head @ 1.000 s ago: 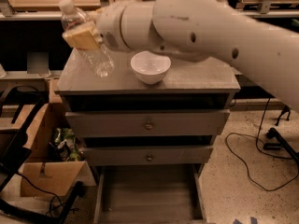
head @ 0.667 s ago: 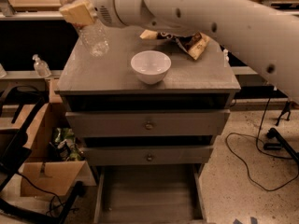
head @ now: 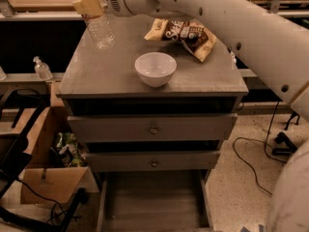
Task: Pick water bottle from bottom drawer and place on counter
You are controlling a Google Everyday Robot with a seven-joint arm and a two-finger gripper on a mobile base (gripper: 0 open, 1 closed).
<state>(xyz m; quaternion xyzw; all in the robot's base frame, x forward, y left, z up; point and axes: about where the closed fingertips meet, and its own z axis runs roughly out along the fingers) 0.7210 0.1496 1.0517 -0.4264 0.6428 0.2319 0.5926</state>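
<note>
My gripper (head: 88,3) is at the top left of the camera view, above the back left of the counter (head: 111,74). It is shut on the water bottle (head: 100,29), a clear ribbed bottle that hangs tilted from the tan fingers (head: 90,6), its base just above the counter top. The bottle's cap end is hidden at the frame's top edge. The bottom drawer (head: 153,199) is pulled open at the foot of the cabinet, its grey floor bare.
A white bowl (head: 155,68) sits mid-counter. Snack bags (head: 186,33) lie at the counter's back right. Two closed drawer fronts with knobs (head: 153,129) are above the open drawer. A pump bottle (head: 42,68) stands on a ledge at left. A cardboard box (head: 48,182) and cables are on the floor at left.
The arm has swung up and back with the bottle, toward the counter's far left corner. The snack bags behind the bowl have come into view.
</note>
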